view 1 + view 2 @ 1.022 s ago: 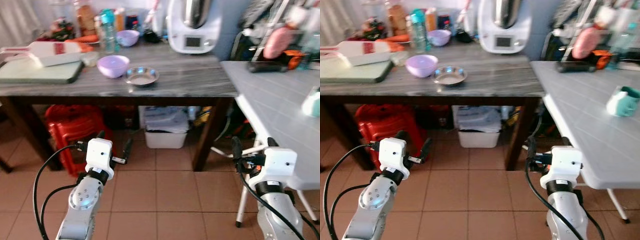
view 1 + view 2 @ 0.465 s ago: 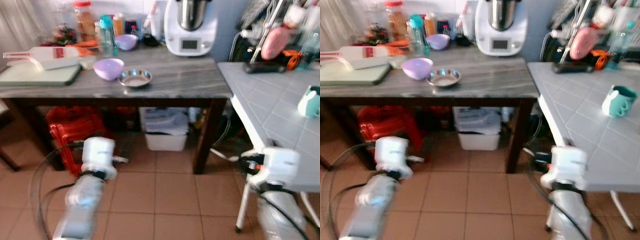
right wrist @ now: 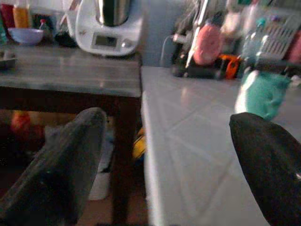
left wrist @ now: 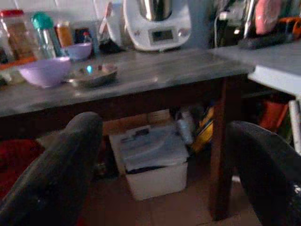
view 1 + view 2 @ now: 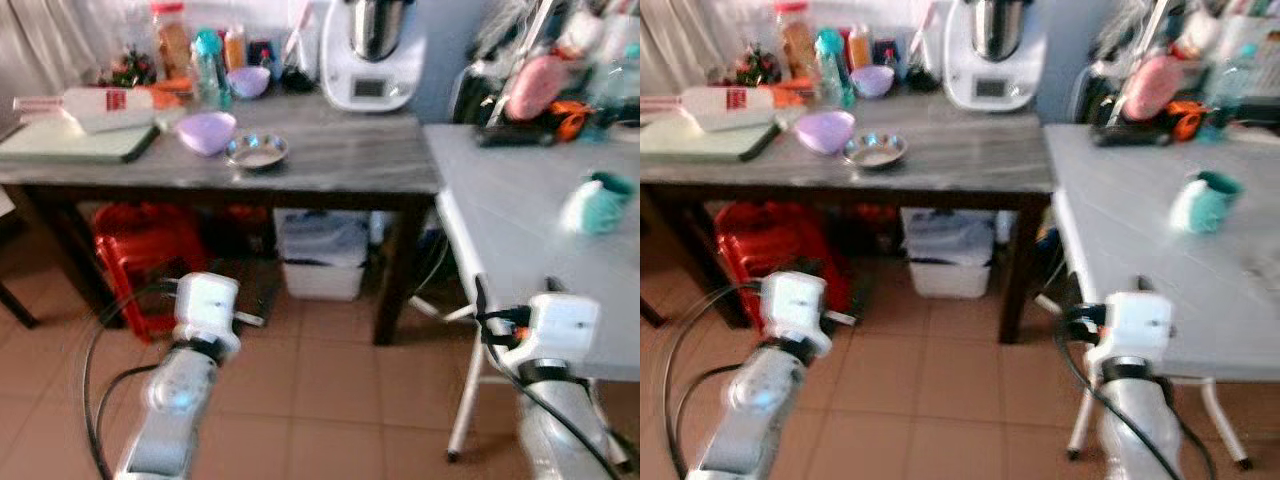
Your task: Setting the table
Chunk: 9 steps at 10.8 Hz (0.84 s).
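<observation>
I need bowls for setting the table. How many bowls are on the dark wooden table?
3: a purple bowl near the front, a metal bowl beside it, and a smaller purple bowl at the back by the bottles. Clutter there may hide others.

A: What's on the grey stone-top table (image 5: 340, 160)?
B: Lilac bowl (image 5: 206, 131), steel dish (image 5: 257, 151) just beside it, white appliance (image 5: 371, 50) at the back, cutting board (image 5: 75, 142) w/ a white bottle (image 5: 85, 104).
A: And the white table (image 5: 1140, 230)?
B: Teal mug (image 5: 1202, 201); clutter at the far end, too blurry.
</observation>
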Available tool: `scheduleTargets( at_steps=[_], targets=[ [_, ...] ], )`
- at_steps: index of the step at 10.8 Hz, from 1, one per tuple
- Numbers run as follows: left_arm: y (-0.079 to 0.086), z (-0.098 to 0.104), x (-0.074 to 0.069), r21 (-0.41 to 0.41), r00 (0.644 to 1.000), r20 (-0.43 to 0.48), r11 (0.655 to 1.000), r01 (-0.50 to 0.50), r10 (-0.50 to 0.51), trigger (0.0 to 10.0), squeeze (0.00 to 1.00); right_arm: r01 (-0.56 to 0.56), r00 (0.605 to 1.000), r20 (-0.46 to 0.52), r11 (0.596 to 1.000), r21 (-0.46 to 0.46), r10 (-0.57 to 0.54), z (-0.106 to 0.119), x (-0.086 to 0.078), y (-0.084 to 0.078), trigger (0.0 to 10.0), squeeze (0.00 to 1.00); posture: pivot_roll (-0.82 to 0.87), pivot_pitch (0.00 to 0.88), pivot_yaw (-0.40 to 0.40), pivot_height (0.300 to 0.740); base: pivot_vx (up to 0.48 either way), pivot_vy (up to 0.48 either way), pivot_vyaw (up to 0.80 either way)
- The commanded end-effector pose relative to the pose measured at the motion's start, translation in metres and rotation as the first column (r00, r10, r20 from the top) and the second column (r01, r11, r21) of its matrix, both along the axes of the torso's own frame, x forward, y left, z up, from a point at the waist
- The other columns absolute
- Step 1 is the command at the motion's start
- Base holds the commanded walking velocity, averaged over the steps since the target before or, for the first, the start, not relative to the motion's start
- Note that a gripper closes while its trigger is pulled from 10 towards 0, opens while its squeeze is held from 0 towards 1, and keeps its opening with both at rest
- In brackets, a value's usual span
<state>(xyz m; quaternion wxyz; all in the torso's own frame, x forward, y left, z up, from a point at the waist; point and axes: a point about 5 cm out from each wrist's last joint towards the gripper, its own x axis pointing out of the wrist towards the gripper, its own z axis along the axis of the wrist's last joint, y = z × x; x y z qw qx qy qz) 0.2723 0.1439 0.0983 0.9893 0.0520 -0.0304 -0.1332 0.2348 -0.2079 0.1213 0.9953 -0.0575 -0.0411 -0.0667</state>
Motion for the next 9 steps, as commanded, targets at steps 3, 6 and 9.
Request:
scheduleTargets(
  at_steps=[3,6,9],
  targets=[
    [0.0084,-0.0005,0.0016,0.016,1.0,-0.005,0.999,-0.028,0.028,10.0,0.0,-0.023,1.0,0.007,1.0,0.0,0.023,0.002,0.0051,0.0056,10.0,0.26,-0.01,0.0,-0.002,0.74,0.0,-0.271,0.0],
    [0.0059,-0.0009,0.0018,0.012,1.0,-0.007,1.0,-0.022,0.022,10.0,0.0,-0.025,1.0,0.007,1.0,-0.004,0.025,0.0024,0.0053,0.0057,10.0,0.26,-0.01,0.0,-0.004,0.74,0.0,-0.282,0.0],
    [0.006,-0.001,0.0031,0.014,1.0,-0.006,0.999,-0.029,0.029,10.0,0.0,-0.028,1.0,0.008,1.0,-0.008,0.028,0.0027,0.007,0.0058,10.0,0.26,-0.01,0.0,-0.005,0.74,0.0,-0.301,0.0]
  ],
)
